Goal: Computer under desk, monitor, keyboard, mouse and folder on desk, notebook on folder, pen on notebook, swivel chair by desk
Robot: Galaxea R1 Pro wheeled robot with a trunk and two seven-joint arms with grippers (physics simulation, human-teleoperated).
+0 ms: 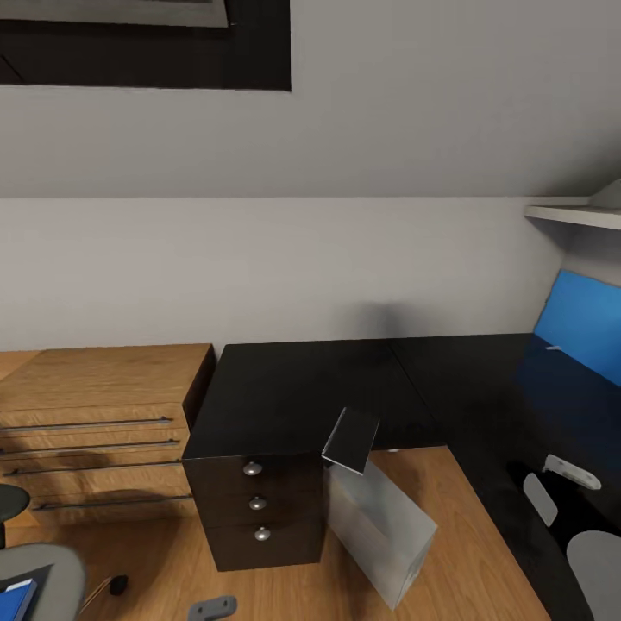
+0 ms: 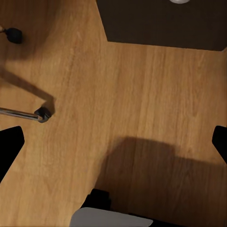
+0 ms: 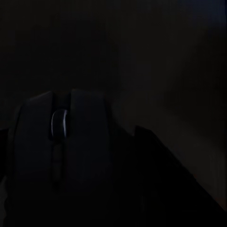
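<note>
The black-topped desk (image 1: 302, 397) runs along the grey wall, with its blue back panel (image 1: 582, 332) at the right. Under its corner the light grey computer (image 1: 379, 526) leans tilted on the wood floor. At the bottom left are the swivel chair's grey seat (image 1: 47, 586) and the blue folder (image 1: 17, 597) lying on it. In the very dark right wrist view the mouse (image 3: 61, 142), scroll wheel showing, sits between the fingers of my right gripper (image 3: 78, 161). My left gripper (image 2: 113, 142) hangs open over bare floor beside the chair's chrome leg (image 2: 21, 112).
A dark three-drawer cabinet (image 1: 259, 509) stands under the desk's left end, right beside the computer. Low light-wood cabinets (image 1: 95, 431) line the wall at the left. My right arm (image 1: 595, 561) reaches over the desk's right wing. A white shelf (image 1: 573, 216) hangs above the panel.
</note>
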